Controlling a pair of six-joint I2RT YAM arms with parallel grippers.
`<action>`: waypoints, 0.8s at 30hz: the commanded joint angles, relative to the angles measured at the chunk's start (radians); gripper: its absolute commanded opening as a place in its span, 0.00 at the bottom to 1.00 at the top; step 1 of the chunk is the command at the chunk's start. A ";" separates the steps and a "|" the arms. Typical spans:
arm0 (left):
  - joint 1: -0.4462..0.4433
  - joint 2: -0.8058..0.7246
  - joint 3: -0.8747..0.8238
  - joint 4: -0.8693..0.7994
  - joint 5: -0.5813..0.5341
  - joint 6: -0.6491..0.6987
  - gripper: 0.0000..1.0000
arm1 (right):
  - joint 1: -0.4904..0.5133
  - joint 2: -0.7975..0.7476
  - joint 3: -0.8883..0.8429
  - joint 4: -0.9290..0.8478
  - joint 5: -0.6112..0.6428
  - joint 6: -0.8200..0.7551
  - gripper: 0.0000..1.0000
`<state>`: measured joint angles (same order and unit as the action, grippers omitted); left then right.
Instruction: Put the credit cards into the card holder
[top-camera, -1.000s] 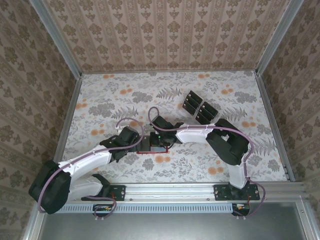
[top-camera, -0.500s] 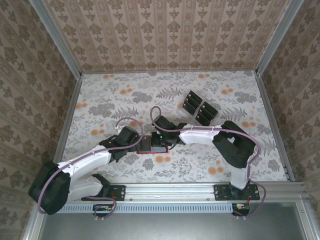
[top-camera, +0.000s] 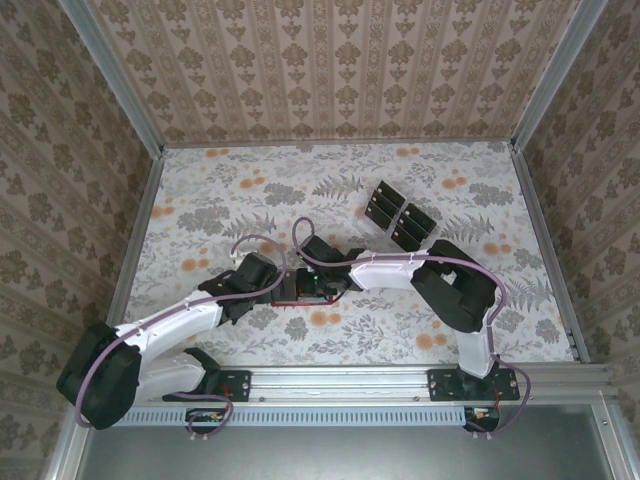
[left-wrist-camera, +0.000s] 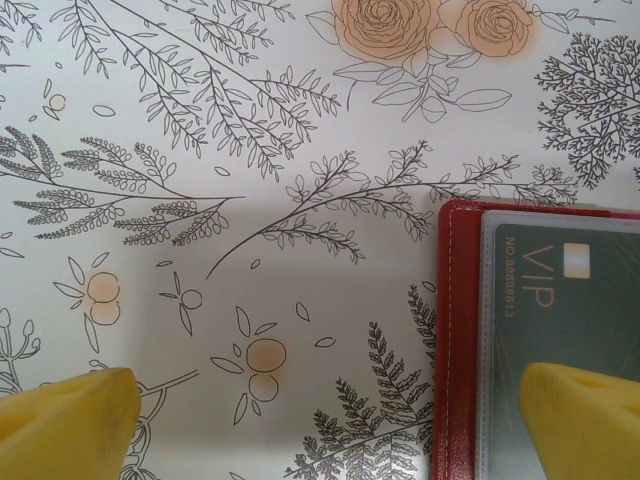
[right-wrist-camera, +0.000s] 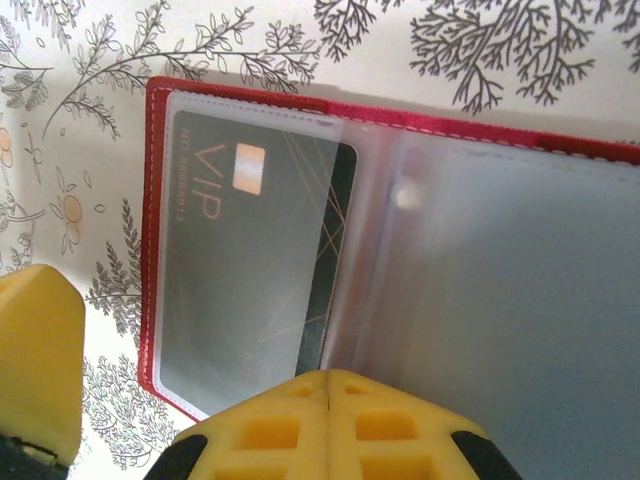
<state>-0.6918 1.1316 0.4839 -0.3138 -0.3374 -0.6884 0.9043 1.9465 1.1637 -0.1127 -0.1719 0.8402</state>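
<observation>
On the left, we see the left gripper (left-wrist-camera: 325, 415) with its two yellow fingers spread as wide as they go, holding nothing. One finger is over the flowered table (left-wrist-camera: 200, 100). The other is over the left page of the card holder (left-wrist-camera: 455, 350), though we cannot tell whether it touches.

In the middle, between the two arms and near the front of the table, the red card holder lies open and flat. Its left page has a clear sleeve (right-wrist-camera: 190, 330) holding a dark VIP card (right-wrist-camera: 250, 270). The card's long axis runs alongside the spine. It is nearly home, but a dark strip along its spine-side edge sits outside the sleeve's mouth, so finishing it likely means a push leftward, away from the spine.

Just right of centre, the right gripper (right-wrist-camera: 330, 420) has its jaws pressed together over the holder near its spine, beside the card's spine-side edge. We see nothing pinched between them.

Further right and toward the back, the remaining credit cards (top-camera: 397, 215) lie in two small groups, well apart from the holder. We judge the right arm to be the nearer one for fetching them.
</observation>
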 joint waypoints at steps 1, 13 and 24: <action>0.006 -0.007 -0.011 -0.008 -0.005 -0.023 1.00 | 0.004 0.006 0.027 -0.018 -0.012 -0.001 0.05; 0.006 -0.008 -0.016 0.004 0.000 -0.016 1.00 | 0.005 -0.259 -0.186 0.011 0.114 0.095 0.34; 0.008 0.016 -0.022 0.022 0.011 0.001 1.00 | 0.004 -0.285 -0.287 0.030 0.143 0.138 0.34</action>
<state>-0.6918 1.1336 0.4706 -0.2989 -0.3359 -0.6880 0.9043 1.6524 0.8795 -0.1020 -0.0551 0.9627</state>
